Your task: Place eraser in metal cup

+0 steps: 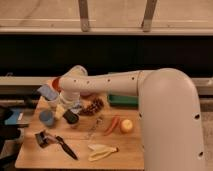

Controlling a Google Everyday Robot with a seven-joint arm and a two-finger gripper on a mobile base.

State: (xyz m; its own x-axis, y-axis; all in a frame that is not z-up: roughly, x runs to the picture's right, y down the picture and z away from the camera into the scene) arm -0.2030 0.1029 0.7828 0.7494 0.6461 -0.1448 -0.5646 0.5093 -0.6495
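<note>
Wooden table beneath a dark window wall carries the working scene, over which the robot's large white arm reaches from the right toward the left end of the surface. Its gripper hangs low over the left-centre of the table, just above a small dark-mouthed vessel judged to be the metal cup; whether the jaws are parted or closed cannot be told, and the eraser cannot be made out, so it may be hidden at the gripper. Beside the cup stand a blue cup and, behind, a white cup. Smaller items lie apart: a green tray, a pine cone, a black-handled tool, a banana peel, a carrot and an orange. Good execution would mean centring over the rim, descending vertically, and releasing only once the block is inside the mouth, clear of the neighbouring blue cup.
</note>
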